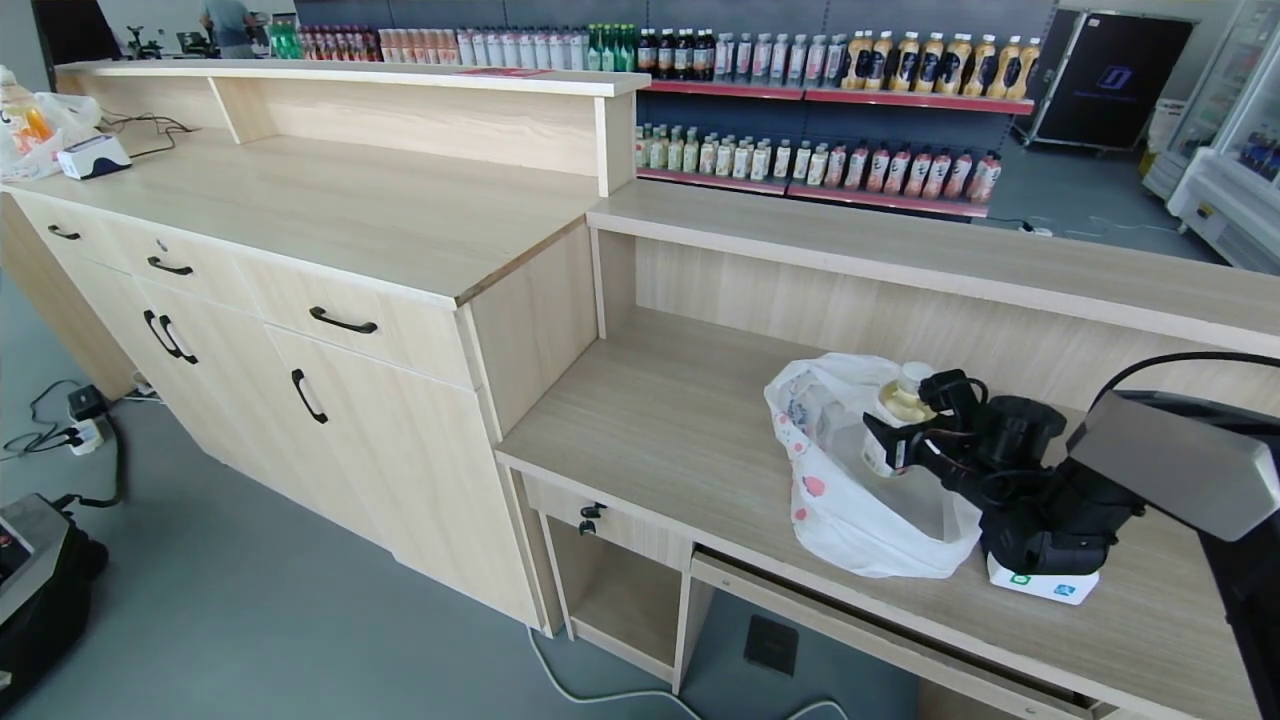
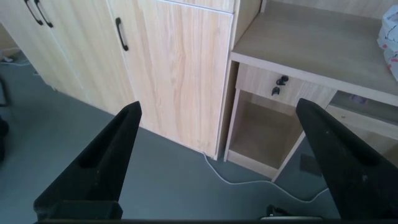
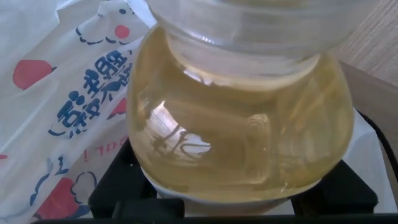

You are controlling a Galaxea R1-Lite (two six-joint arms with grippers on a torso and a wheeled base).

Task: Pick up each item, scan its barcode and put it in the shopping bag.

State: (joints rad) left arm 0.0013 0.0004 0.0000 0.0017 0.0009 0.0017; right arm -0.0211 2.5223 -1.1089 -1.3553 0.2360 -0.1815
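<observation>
A clear bottle of yellow drink (image 1: pixel 897 415) with a pale cap is held upright over the mouth of the white printed shopping bag (image 1: pixel 850 500) on the low desk (image 1: pixel 660 420). My right gripper (image 1: pixel 915 428) is shut on the bottle. The right wrist view has the bottle (image 3: pixel 242 137) close up, with the bag (image 3: pixel 68 106) behind it. A white scanner base (image 1: pixel 1040 584) sits under my right arm, beside the bag. My left gripper (image 2: pixel 217 155) hangs open and holds nothing, above the grey floor in front of the cabinet doors (image 2: pixel 180 68).
A taller counter (image 1: pixel 330 200) with drawers and doors stands left of the desk. On its far left end are another bag (image 1: pixel 30 125) and a small white device (image 1: pixel 93 157). Shelves of bottled drinks (image 1: pixel 820 110) line the back wall. Cables lie on the floor (image 1: pixel 70 430).
</observation>
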